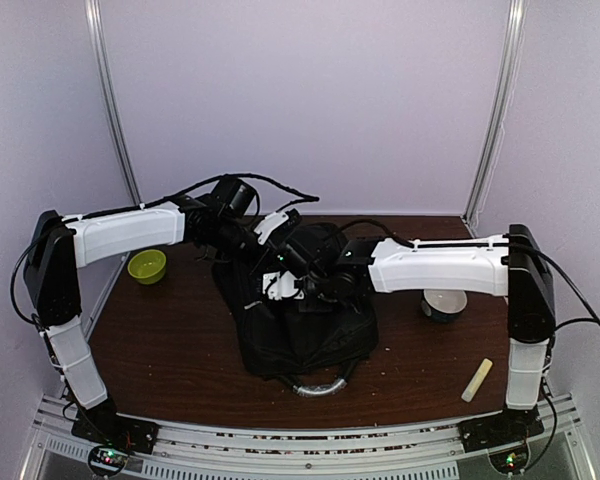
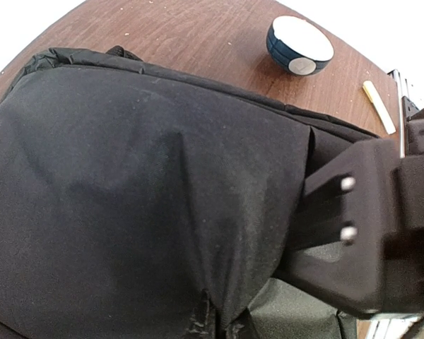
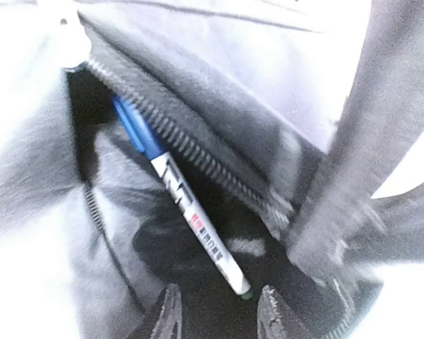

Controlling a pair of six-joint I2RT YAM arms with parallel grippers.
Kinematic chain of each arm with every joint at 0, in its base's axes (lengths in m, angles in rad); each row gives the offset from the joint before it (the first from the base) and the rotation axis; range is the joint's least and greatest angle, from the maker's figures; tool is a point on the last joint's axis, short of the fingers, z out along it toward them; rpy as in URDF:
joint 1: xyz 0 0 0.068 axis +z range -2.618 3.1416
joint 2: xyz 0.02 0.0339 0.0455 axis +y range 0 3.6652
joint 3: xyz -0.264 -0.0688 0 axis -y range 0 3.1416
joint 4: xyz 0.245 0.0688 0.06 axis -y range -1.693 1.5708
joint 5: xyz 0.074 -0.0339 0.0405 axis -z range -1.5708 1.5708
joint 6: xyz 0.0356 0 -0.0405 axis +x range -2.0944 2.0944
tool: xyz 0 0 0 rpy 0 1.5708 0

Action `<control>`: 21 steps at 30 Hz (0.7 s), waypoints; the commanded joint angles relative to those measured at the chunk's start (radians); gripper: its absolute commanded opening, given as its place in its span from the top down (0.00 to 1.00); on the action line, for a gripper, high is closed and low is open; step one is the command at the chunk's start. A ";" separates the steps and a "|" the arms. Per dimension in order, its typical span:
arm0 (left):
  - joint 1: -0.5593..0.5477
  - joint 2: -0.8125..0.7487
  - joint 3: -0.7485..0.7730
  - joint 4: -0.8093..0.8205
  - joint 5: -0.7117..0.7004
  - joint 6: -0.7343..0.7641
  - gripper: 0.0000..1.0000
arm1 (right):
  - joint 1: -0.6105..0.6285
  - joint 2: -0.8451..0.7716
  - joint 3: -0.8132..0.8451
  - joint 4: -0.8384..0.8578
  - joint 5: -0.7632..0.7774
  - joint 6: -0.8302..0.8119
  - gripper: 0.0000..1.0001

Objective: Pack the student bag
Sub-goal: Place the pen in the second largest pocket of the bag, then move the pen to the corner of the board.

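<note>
Top external view, working outward from the near table edge: a short cream-coloured stick point(image 1: 477, 380) lies by the right arm's base. Next is the grey curved handle point(image 1: 320, 386) of the student bag point(image 1: 300, 335), a large black soft fabric backpack slumped in the middle of the dark brown wooden table point(image 1: 170, 350). Farther back, a round dark blue bowl with a white top point(image 1: 443, 303) sits to the bag's right, partly under the right arm, and a small lime-green bowl point(image 1: 147, 266) sits to its left. Both arms meet over the bag's far end, so its mouth is hidden from above.

Only the right wrist view looks inside (it is washed out, so the cloth reads grey). It shows an open zip with pale teeth point(image 3: 198, 152) and a white marker pen with a blue cap point(image 3: 191, 212) lying slantwise in the opening. The pen's lower end sits just above the right gripper point(image 3: 219, 314), whose fingers stand partly apart with nothing clamped between them.

The left wrist view gives only the bag's outside: a broad, slightly dusty black panel, its folds drawing together toward the bottom edge, with the bowl and stick on the table beyond. The left gripper point(image 1: 270, 232) is closed near the middle of the bag's far end. Whether it pinches cloth I cannot make out.
</note>
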 commanded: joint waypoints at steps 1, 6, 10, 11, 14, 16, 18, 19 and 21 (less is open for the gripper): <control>-0.006 -0.013 0.032 0.032 0.064 -0.010 1.00 | -0.003 -0.066 0.026 -0.090 -0.077 0.057 0.60; -0.005 -0.008 0.033 0.032 0.065 -0.010 1.00 | -0.004 -0.125 0.024 -0.215 -0.250 0.080 0.58; -0.005 -0.007 0.031 0.032 0.062 -0.009 1.00 | -0.007 -0.214 -0.050 -0.265 -0.329 0.104 0.58; -0.005 -0.007 0.031 0.032 0.060 -0.008 1.00 | -0.007 -0.250 -0.086 -0.262 -0.337 0.104 0.58; -0.006 -0.005 0.031 0.032 0.062 -0.009 1.00 | -0.011 -0.355 -0.190 -0.268 -0.348 0.104 0.58; -0.005 -0.003 0.031 0.032 0.061 -0.008 1.00 | -0.017 -0.420 -0.252 -0.283 -0.352 0.108 0.58; -0.005 -0.001 0.030 0.033 0.062 -0.009 1.00 | -0.030 -0.480 -0.315 -0.308 -0.364 0.109 0.58; -0.005 -0.001 0.031 0.032 0.062 -0.010 1.00 | -0.041 -0.514 -0.349 -0.319 -0.372 0.110 0.58; -0.005 -0.001 0.031 0.032 0.064 -0.010 1.00 | -0.060 -0.577 -0.428 -0.340 -0.390 0.092 0.57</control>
